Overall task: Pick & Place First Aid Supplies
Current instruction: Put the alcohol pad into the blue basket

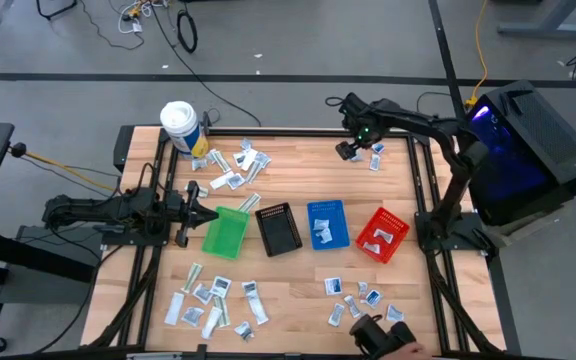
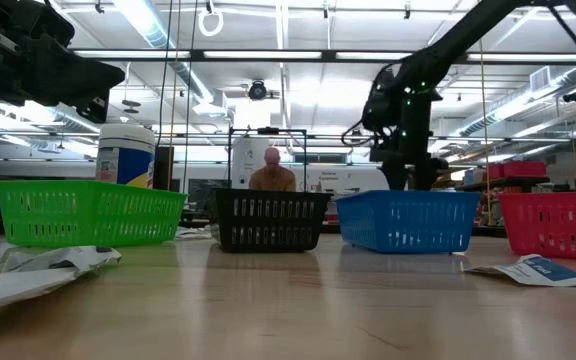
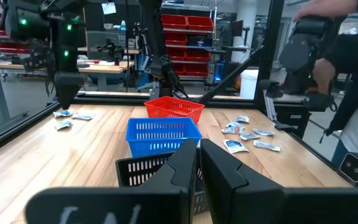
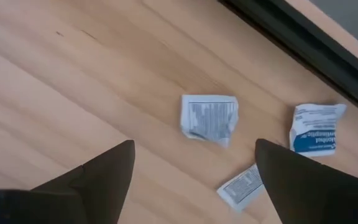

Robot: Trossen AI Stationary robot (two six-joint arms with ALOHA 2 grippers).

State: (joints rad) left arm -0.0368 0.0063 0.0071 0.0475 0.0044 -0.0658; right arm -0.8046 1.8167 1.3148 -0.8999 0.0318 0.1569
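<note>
The first aid sachets lie flat on the wooden table in groups: far left [image 1: 233,165], near left [image 1: 213,300], near right [image 1: 363,298] and far right [image 1: 376,155]. My right gripper [image 1: 348,150] hangs open over the far right group. In its wrist view [image 4: 194,171] a white sachet [image 4: 209,118] lies between the fingers' lines, a blue-printed one [image 4: 316,127] and a third [image 4: 241,186] beside it. My left gripper [image 1: 196,212] is shut and empty at the green bin's left side [image 1: 225,232]; its fingers [image 3: 185,165] point toward the table's right.
Green, black [image 1: 278,228], blue [image 1: 327,224] and red [image 1: 382,235] bins stand in a row mid-table. A white tub [image 1: 180,128] stands at the far left. A person's hand with a dark device [image 1: 388,335] is at the near edge; the person [image 3: 353,93] stands beside the table.
</note>
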